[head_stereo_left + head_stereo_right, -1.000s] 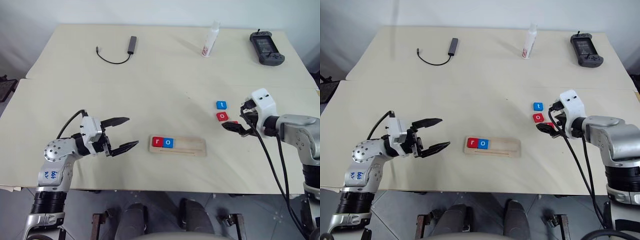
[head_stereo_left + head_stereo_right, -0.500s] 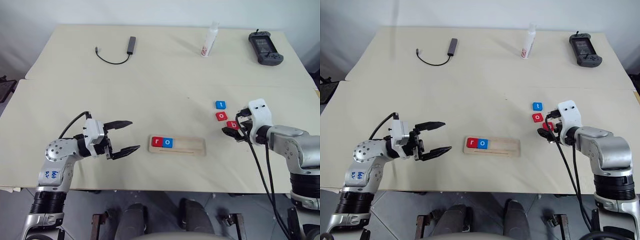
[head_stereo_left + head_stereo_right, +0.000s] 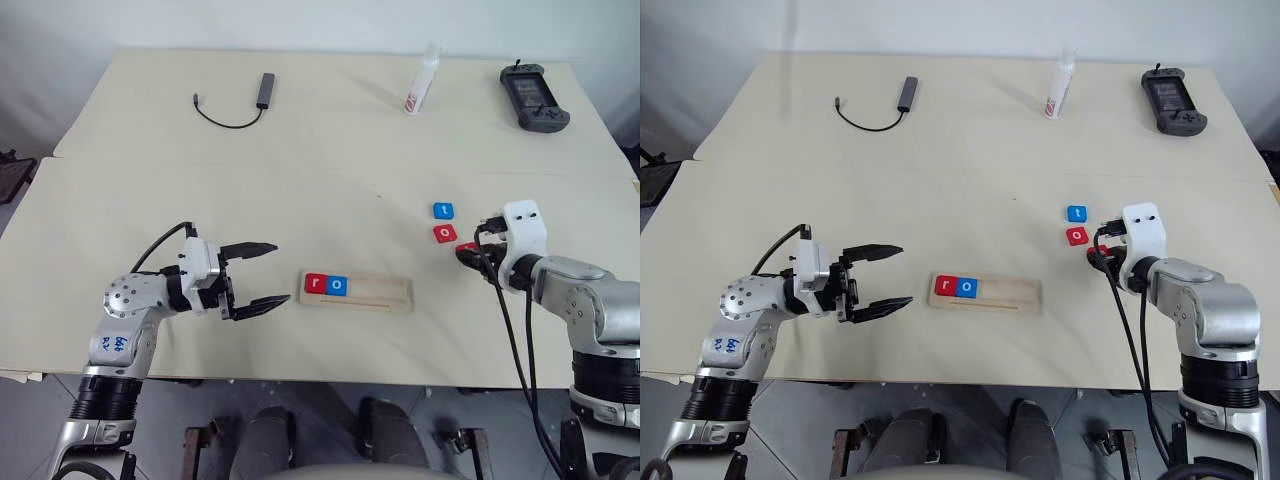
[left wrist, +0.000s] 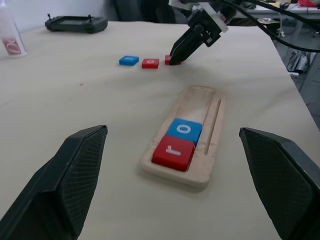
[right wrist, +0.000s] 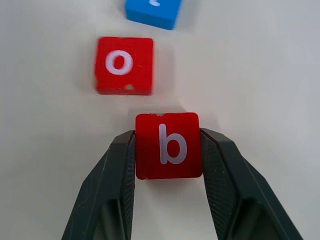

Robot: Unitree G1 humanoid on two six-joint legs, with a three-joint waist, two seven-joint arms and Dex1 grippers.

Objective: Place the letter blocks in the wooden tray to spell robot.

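Silver-grey arms, white wrist housings, black cables, left end effector (image 3: 256, 274) with black textured fingers

Both head views look forward and down over the whole table (image 3: 330, 130). The left wrist view looks low across the wooden tray (image 4: 200, 150); the right wrist view looks closely down on the red b block (image 5: 168, 145).

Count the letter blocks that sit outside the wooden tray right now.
3: blue t and red o lie loose on the table; red b sits between the right gripper's fingers. None looks hidden.
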